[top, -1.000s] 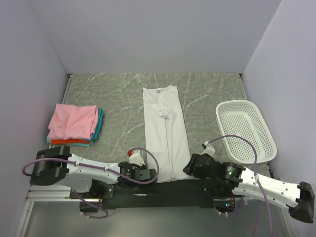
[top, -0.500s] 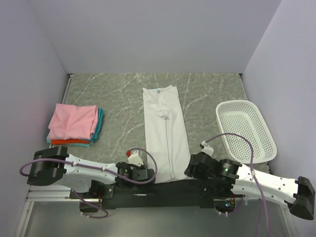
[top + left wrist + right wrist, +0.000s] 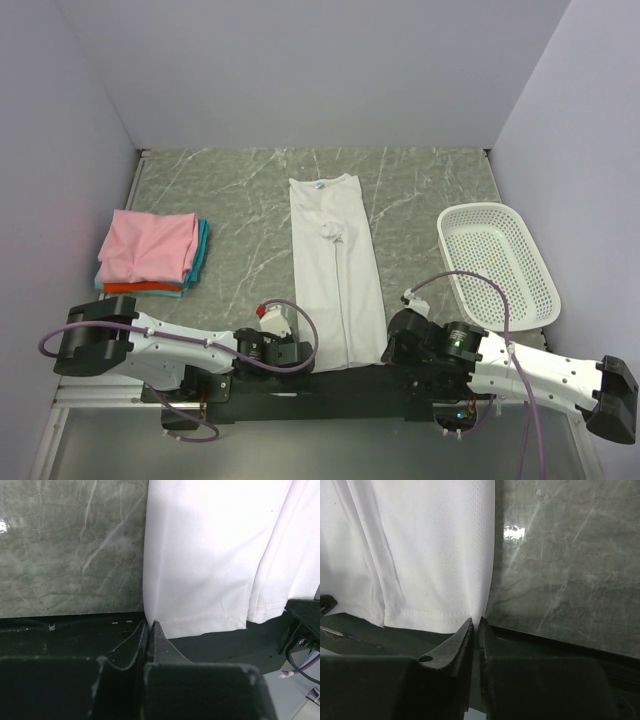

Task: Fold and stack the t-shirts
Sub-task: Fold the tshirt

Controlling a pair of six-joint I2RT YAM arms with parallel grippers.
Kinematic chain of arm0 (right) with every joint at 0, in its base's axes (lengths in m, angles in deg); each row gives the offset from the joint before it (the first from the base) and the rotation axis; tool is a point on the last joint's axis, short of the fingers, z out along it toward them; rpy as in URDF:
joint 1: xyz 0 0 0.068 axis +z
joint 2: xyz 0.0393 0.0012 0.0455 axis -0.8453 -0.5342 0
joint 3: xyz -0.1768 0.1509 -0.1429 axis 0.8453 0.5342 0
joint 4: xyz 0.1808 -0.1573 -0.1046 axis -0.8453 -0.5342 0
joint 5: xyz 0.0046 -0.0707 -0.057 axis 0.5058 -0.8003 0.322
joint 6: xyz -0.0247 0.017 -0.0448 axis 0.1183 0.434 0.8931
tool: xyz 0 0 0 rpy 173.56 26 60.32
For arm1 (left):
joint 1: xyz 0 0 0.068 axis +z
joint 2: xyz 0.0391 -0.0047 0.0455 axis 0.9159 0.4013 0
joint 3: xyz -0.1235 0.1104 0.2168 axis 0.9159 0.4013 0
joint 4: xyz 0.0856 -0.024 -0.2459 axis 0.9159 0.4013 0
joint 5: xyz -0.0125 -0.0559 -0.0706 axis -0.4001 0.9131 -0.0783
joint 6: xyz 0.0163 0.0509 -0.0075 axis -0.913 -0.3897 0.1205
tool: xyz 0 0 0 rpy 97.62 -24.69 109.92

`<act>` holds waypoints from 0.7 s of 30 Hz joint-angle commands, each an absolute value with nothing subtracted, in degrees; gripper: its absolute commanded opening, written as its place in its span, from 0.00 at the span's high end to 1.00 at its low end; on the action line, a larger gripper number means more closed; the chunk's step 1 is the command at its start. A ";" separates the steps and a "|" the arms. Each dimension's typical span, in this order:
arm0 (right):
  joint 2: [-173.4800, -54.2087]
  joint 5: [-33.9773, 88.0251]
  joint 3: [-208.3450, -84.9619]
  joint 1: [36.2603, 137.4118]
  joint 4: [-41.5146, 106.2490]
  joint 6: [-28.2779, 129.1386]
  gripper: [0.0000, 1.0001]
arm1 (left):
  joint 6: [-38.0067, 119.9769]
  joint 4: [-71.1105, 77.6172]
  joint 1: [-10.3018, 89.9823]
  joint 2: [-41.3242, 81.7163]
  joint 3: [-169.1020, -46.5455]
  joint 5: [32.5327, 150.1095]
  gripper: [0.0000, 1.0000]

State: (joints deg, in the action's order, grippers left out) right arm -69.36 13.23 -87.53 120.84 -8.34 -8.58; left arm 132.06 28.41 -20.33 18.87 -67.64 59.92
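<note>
Since a second ago our right hand [image 3: 476, 622] has been closing, and it is now pinching the near right hem corner of the white t-shirt [image 3: 335, 270]; our left hand [image 3: 150, 625] is clamping the near left corner. Both arms are lying low along the near edge of the counter [image 3: 240, 200]. We are seeing the shirt lying long down the grey marbled middle, with bare strips beside it, a pink-topped folded stack [image 3: 150, 245] far left, a white basket [image 3: 500, 260] right, and lilac walls [image 3: 300, 70] closing in.
</note>
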 commanded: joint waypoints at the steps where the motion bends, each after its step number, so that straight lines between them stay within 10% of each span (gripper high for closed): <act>1: -68.63 12.97 -88.59 121.17 -7.91 -6.83 0.95 | 131.36 26.89 -20.67 18.80 -67.65 60.30 0.99; 21: -78.63 -3.12 -108.37 115.21 -1.33 6.96 1.00 | 108.87 21.19 -2.77 3.85 -68.26 59.67 0.99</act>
State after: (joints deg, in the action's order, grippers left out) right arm -76.03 1.01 -105.26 118.72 -5.49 2.29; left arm 117.35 24.86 -7.04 4.58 -66.81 58.07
